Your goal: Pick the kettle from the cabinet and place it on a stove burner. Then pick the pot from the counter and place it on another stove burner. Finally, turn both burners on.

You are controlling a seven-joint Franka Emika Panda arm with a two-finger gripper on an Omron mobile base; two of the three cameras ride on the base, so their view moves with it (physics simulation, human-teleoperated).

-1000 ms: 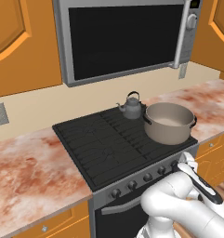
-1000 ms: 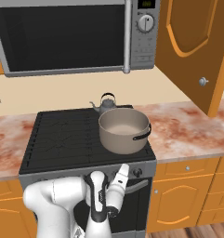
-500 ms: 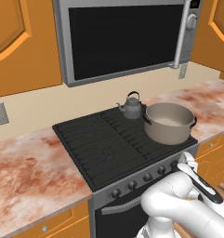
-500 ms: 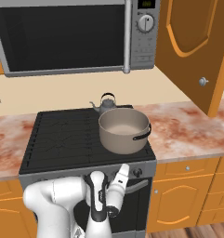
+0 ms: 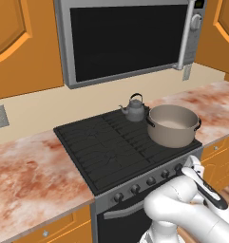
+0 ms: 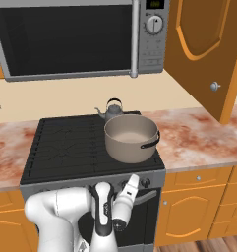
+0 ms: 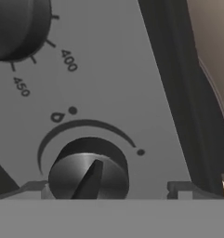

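The small dark grey kettle (image 5: 134, 110) (image 6: 112, 110) stands on a back stove burner (image 5: 106, 142) (image 6: 66, 145). Right in front of it the wide grey-beige pot (image 5: 173, 124) (image 6: 131, 138) sits on the front right burner. My gripper (image 5: 195, 162) (image 6: 133, 179) (image 7: 106, 188) is low at the stove's steel front, pointing at the knob row. In the hand view a dark knob (image 7: 88, 172) lies between my fingertips (image 7: 33, 188). The jaws are open, the left tip close beside the knob and the right tip well apart from it.
A steel microwave (image 5: 125, 38) (image 6: 75, 34) hangs over the stove. The marbled counter (image 5: 30, 175) (image 6: 198, 138) runs on both sides. An open orange cabinet door (image 6: 203, 49) juts out at the right. Another knob (image 7: 16, 23) with temperature marks sits close by.
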